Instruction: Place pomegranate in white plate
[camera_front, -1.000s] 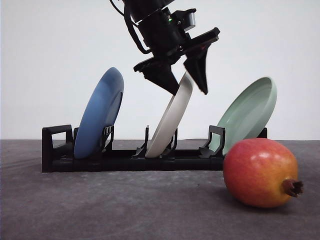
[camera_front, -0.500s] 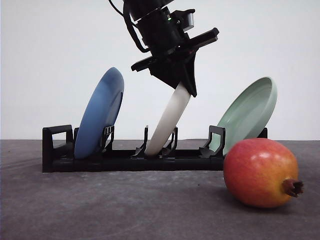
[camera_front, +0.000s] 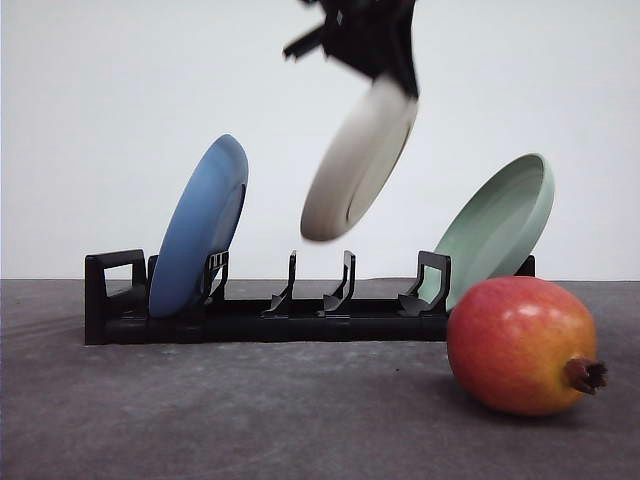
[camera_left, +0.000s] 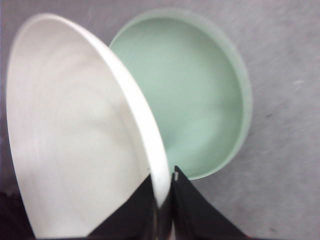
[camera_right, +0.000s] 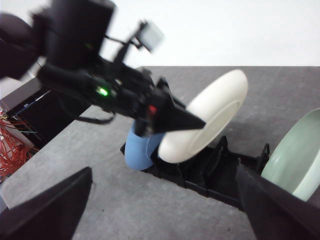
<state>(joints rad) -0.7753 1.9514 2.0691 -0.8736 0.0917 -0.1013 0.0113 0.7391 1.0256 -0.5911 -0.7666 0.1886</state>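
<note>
Cream-white and matte, the white plate (camera_front: 358, 160) hangs in the air in the front view, tilted, clear above the empty middle slots of the black dish rack (camera_front: 250, 318). The left gripper (camera_front: 398, 70) pinches its upper rim, jaws closed on the edge. A blue plate (camera_front: 200, 228) stands in the rack's left slot and a pale green plate (camera_front: 495, 228) leans at the right end. The pomegranate (camera_front: 522, 345) lies on the grey table (camera_front: 200, 420) in front of the green plate, crown pointing right, well apart from the lifted plate.

In the left wrist view, the dark fingertips (camera_left: 187, 210) clamp the white plate (camera_left: 75, 135) by a thin strip of rim, with the green plate (camera_left: 200, 95) behind it. That narrow hold is the risk: the plate could pivot or slip out when swung, or clip the green plate.

The right wrist view shows the left gripper (camera_right: 192, 121) holding the white plate (camera_right: 210, 117) over the rack (camera_right: 215, 170). The right gripper (camera_right: 165, 200) has its fingers spread wide, holding nothing. If the plate lands too close to the pomegranate, it could knock the fruit rolling.
</note>
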